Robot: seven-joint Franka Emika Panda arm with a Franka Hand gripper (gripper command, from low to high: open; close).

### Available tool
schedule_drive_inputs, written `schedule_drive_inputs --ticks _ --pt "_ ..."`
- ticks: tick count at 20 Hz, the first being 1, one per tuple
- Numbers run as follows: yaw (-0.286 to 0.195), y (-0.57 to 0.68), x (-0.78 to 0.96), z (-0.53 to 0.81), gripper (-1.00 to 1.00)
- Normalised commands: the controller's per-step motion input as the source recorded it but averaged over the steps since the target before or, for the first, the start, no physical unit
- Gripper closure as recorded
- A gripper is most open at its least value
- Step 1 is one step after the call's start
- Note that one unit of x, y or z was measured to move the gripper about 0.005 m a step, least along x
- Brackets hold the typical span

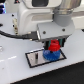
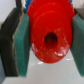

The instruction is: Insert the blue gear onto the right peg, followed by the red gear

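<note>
My gripper (image 1: 53, 49) hangs over the pale, dark-rimmed plate (image 1: 35, 59) and is shut on the red gear (image 1: 53, 47). The wrist view shows the red gear (image 2: 47, 27) filling the space between the two teal pads (image 2: 20, 47), its dark centre hole facing the camera, and the gripper (image 2: 50, 50) closed around it. The blue gear (image 1: 48, 56) lies flat on the plate, directly under the red gear and close to it. I cannot tell whether the two gears touch. The right peg is hidden behind the gears and the fingers.
The plate rests on a white table (image 1: 15, 70). A black cable (image 1: 12, 34) runs from the exterior view's left toward the arm's wrist. The arm's white body (image 1: 45, 15) fills the upper part of that view.
</note>
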Motion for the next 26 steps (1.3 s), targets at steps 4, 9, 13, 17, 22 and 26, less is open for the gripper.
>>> schedule_drive_inputs --ticks 4,9,13,17,22,26 --pt "0.000 -0.10 0.23 -0.15 1.00" --pt "0.000 -0.03 0.32 -0.04 1.00" --pt "0.000 0.00 0.26 -0.12 1.00" --pt "0.000 -0.01 0.13 0.05 -1.00" --pt "0.000 0.11 0.02 0.49 -1.00" --pt "0.000 0.12 -0.01 0.52 -1.00"
